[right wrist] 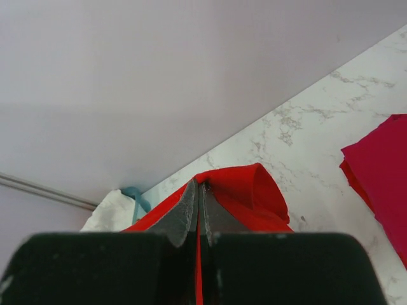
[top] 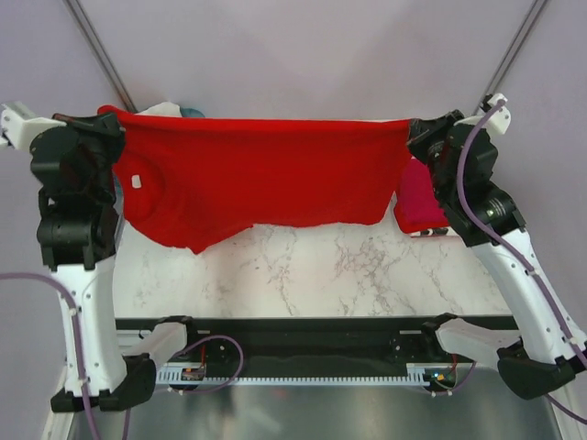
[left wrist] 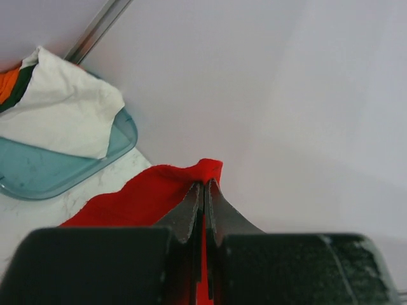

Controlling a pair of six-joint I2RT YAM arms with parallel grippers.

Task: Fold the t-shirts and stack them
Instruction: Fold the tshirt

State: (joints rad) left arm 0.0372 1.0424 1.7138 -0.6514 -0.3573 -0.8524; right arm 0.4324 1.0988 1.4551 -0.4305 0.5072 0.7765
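Step in hand: both arms are holding the bright red t-shirt (top: 257,174) spread in the air, probably to lay it flat before folding.
Left hand (left wrist: 203,187): clamping together on one top corner of the red cloth.
Right hand (right wrist: 199,187): pinching shut on the opposite top corner.
Red t-shirt: hanging above the marble tabletop (top: 303,275), with its top edge running taut between the hands and its lower edge drooping further on the left.
Other shirts: the crimson-pink t-shirt (right wrist: 381,171) is lying on the tabletop by the right arm, and the white t-shirt (left wrist: 63,108) is sitting in the teal basket (left wrist: 51,171) at the far left.
Doing it well: lowering both hands level, holding the top edge taut, letting the hem land first, and setting down clear of the crimson-pink t-shirt.
Risk: the uneven lower edge tucking under itself, or a thin pinch slipping.
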